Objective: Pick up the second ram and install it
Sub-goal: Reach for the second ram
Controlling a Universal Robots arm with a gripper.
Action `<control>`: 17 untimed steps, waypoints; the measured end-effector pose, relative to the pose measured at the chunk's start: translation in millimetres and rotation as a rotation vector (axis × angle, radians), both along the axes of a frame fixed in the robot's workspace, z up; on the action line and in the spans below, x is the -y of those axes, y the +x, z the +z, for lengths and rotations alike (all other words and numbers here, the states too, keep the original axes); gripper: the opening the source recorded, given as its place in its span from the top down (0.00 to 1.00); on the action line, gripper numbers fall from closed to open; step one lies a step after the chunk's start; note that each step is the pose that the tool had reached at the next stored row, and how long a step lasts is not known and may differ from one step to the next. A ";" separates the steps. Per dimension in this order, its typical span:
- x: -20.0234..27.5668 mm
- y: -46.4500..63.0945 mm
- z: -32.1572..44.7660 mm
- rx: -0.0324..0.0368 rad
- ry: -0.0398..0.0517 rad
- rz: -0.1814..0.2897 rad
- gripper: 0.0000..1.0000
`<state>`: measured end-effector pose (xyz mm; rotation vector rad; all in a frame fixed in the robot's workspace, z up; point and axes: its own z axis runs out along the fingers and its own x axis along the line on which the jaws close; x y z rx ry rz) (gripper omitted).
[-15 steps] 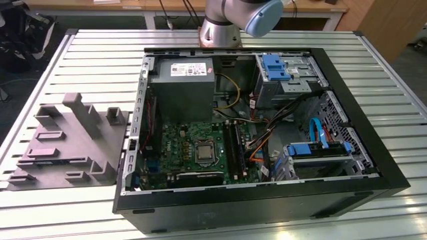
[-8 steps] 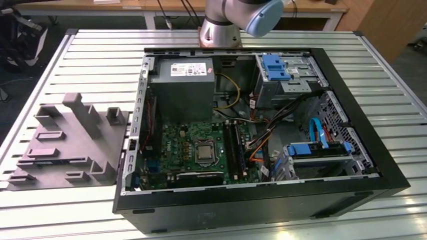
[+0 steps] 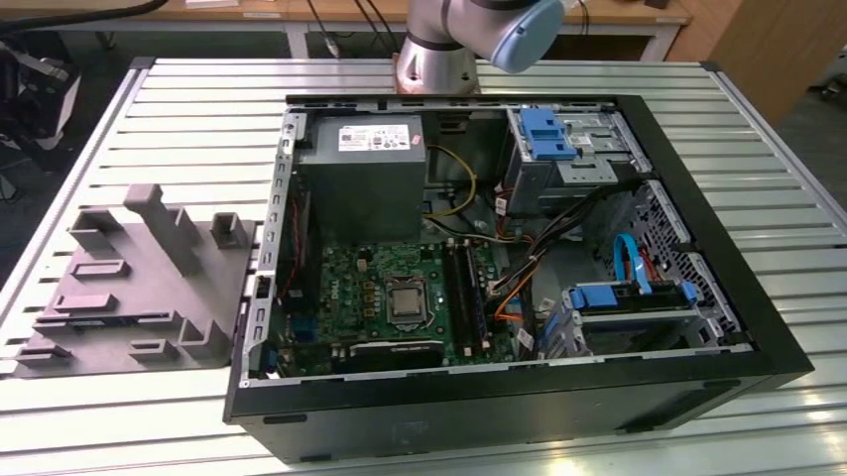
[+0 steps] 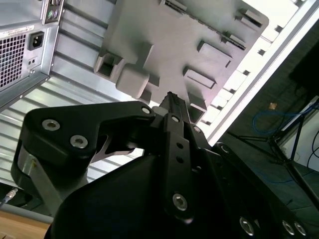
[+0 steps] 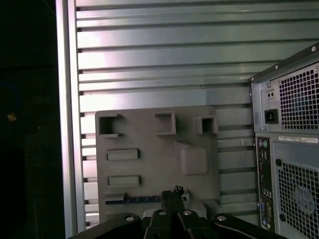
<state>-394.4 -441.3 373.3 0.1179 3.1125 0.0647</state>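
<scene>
End effector (image 5: pixel 173 192) pressed together, over grey fixture (image 5: pixel 149 149) bearing second ram (image 5: pixel 133 199), computer case (image 5: pixel 289 164) beside

The arm (image 3: pixel 466 38) shows in the exterior view as a silver upright column capped by a grey-blue joint, and it runs out past the upper edge. In the first wrist view, the black end effector (image 5: pixel 172 195) points away from the camera. Its 2 narrow fingers (image 5: pixel 166 203) lie side by side, pressed together down to the tips. Behind them, broad black link arms (image 5: pixel 117 224) with silver bolt heads spread to either side. In the second wrist view, the end effector (image 4: pixel 170 98) is seen side-on. 1 finger (image 4: pixel 177 149) is a long black bar with screws, tapering to its tip.
</scene>
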 end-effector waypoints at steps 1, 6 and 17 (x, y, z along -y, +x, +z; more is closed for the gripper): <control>2.4 -0.4 -0.4 0.0001 0.0001 0.000 0.89; 13.7 -1.3 -2.1 0.0000 0.0000 0.000 0.89; 32.2 -1.4 -9.7 -0.0009 0.0000 0.000 0.89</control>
